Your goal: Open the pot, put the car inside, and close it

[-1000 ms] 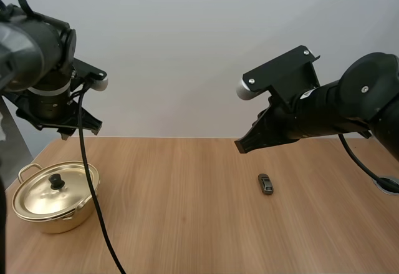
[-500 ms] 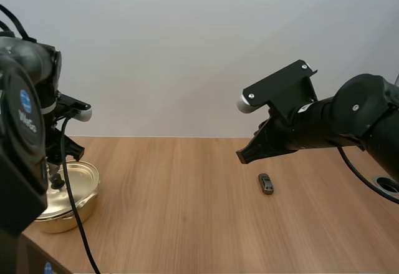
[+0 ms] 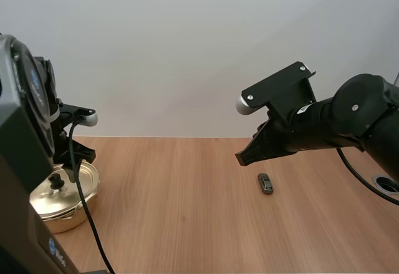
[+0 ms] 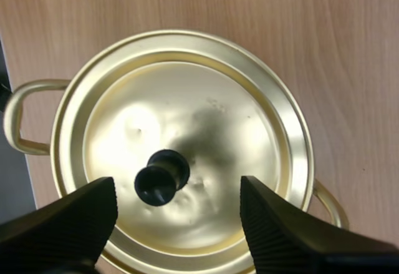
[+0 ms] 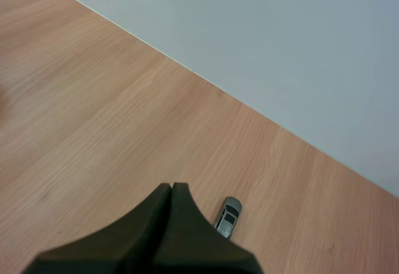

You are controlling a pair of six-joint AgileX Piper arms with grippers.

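Note:
A gold pot (image 3: 65, 206) with its lid on stands at the table's left edge. In the left wrist view the lid (image 4: 187, 118) and its black knob (image 4: 161, 176) lie straight below. My left gripper (image 4: 177, 193) hangs open above them, one finger on each side of the knob and touching nothing. A small grey toy car (image 3: 266, 183) lies on the table right of centre. My right gripper (image 3: 240, 157) hovers above the table just left of the car (image 5: 228, 217). Its fingers lie together as one wedge (image 5: 171, 191).
The pot has two loop handles (image 4: 17, 117), one close to the table's left edge. A pale wall rises behind the wooden table (image 3: 181, 211). A round fitting (image 3: 386, 184) sits at the far right edge.
My left arm has swung down and in over the pot, hiding part of it in the high view. The right arm has dipped slightly. The car has not moved.

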